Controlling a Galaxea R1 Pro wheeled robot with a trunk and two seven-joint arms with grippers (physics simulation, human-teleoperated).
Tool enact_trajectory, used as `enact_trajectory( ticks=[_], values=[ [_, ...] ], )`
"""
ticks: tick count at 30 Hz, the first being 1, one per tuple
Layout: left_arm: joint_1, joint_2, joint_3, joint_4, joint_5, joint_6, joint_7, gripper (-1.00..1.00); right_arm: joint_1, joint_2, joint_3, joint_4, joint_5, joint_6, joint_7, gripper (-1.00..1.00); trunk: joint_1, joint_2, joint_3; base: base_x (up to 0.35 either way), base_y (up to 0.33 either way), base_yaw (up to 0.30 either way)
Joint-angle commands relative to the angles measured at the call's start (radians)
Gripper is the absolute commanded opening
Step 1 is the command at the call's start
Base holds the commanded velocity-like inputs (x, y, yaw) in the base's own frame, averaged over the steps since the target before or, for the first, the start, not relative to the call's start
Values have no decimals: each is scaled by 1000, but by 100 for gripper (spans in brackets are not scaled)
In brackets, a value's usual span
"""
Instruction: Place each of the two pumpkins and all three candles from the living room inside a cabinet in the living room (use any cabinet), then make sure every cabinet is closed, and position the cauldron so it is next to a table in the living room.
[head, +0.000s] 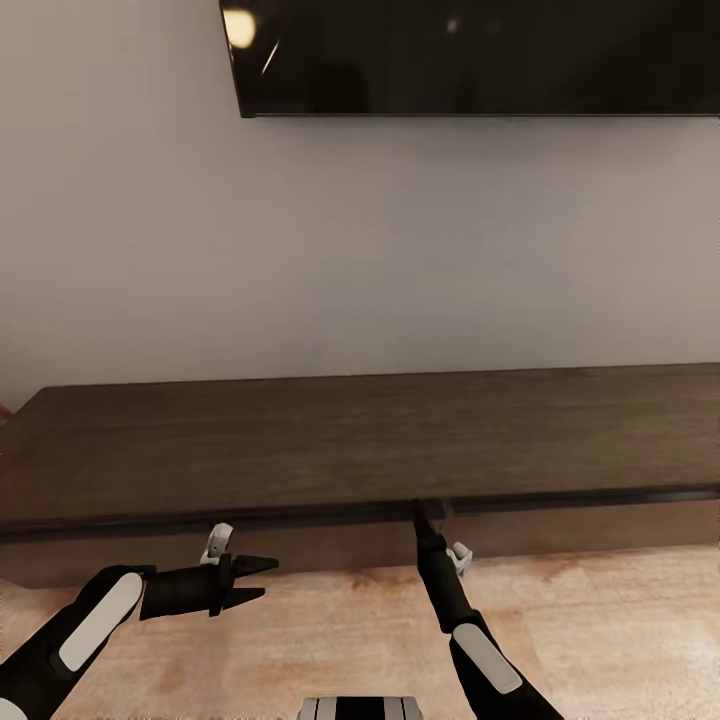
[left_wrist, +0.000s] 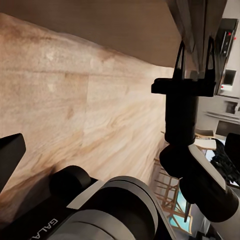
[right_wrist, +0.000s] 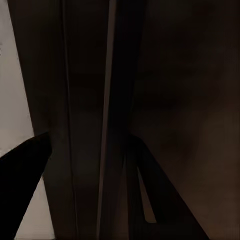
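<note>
Cabinet (head: 350, 440), long, low, dark-brown; right hand (head: 418, 508) spread at its edge, left hand (head: 262, 580) released.

A living room: wall-mounted television (head: 470, 55) above low wooden cabinet (head: 360, 450).

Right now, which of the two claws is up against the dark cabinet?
The right claw: its tips reach the cabinet under the top's front edge. The left claw hangs apart, over the wooden floor, pointing sideways.
</note>
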Motion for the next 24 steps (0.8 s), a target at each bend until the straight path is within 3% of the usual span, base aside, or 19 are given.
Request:
enact_trajectory(
  ticks=[1, 24],
  values=[
    [-1, 1, -2, 0, 1, 2, -3, 100, -1, -1, 7, -2, -7, -10, 10, -100, -1, 0, -1, -63, 0, 0],
    [-1, 0, -2, 0, 0, 2, -3, 100, -1, -1, 7, -2, -7, -10, 11, -100, -1, 0, -1, -28, 0, 0]
  ],
)
